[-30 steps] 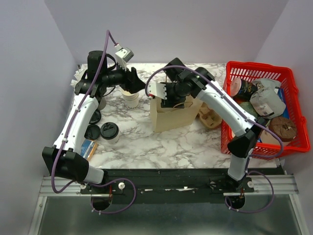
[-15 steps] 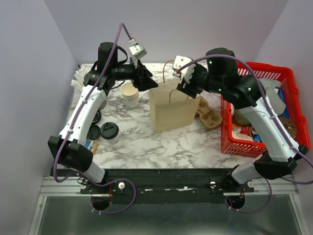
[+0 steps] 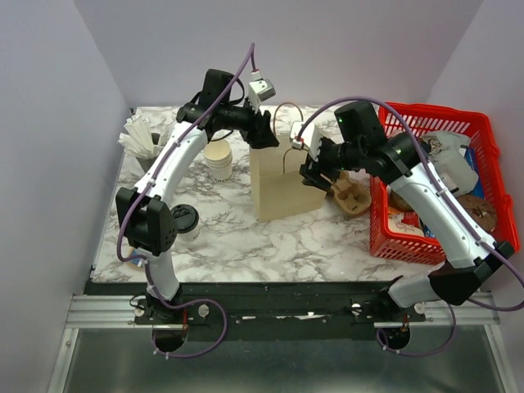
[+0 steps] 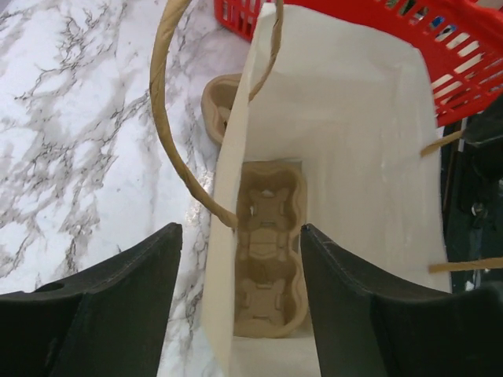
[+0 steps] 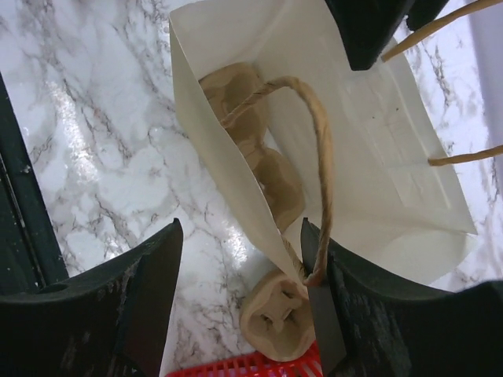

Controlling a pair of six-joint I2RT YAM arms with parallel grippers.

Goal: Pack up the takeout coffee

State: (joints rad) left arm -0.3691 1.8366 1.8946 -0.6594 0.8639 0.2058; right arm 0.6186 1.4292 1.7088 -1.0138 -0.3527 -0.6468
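Observation:
The takeout coffee (image 3: 187, 219), a small white cup with a black lid, stands at the table's left, partly behind my left arm. The brown paper bag (image 3: 282, 192) stands open mid-table. My left gripper (image 3: 268, 135) is open above the bag's far left rim. In the left wrist view it (image 4: 240, 236) straddles the bag's wall (image 4: 224, 259), over a pulp cup carrier (image 4: 271, 251) on the bag's floor. My right gripper (image 3: 313, 170) is open at the bag's right rim. In the right wrist view it (image 5: 242, 236) straddles the bag's edge (image 5: 236, 196), the rope handle (image 5: 322, 157) against one finger.
A stack of lidless white cups (image 3: 219, 157) stands left of the bag. A second pulp carrier (image 3: 352, 196) lies between the bag and the red basket (image 3: 381, 221), which is full of goods. Napkins (image 3: 139, 137) sit at the far left corner.
My left gripper has swung right, from over the lidless cups to over the bag's mouth. My right gripper has come up and right to the bag's right rim.

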